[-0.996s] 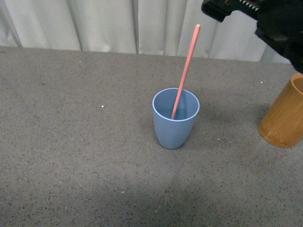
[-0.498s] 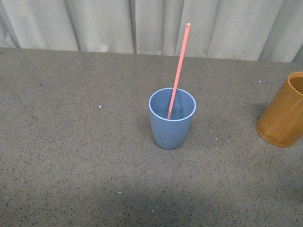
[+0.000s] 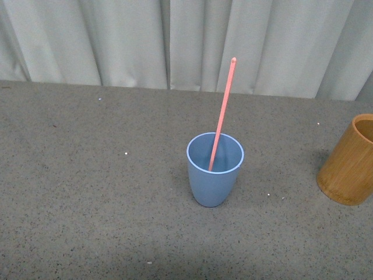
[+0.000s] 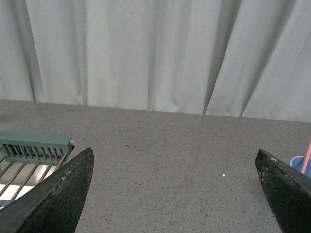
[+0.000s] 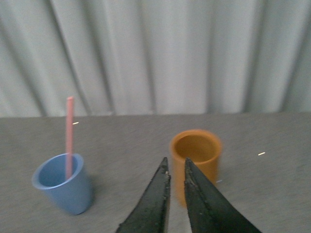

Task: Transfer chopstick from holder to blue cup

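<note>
A light blue cup (image 3: 214, 171) stands on the grey table, with one salmon-pink chopstick (image 3: 222, 112) leaning inside it, tip up. The orange-brown wooden holder (image 3: 348, 161) stands at the right edge of the front view and looks empty in the right wrist view (image 5: 196, 158). The cup (image 5: 64, 183) and chopstick (image 5: 69, 132) also show in the right wrist view. My right gripper (image 5: 176, 164) is shut on nothing, hanging in front of the holder. My left gripper (image 4: 175, 158) is open over bare table, with the cup's rim (image 4: 297, 163) and the chopstick (image 4: 306, 156) at the frame's edge. Neither arm shows in the front view.
A pale curtain (image 3: 175, 41) closes off the far edge of the speckled grey table (image 3: 87, 192). A grey-green slatted rack (image 4: 34, 145) lies beside my left gripper in the left wrist view.
The black right arm, at the top right two seconds ago, has left the front view. The view has shifted, so cup and holder sit lower in frame. The chopstick stays in the cup.
</note>
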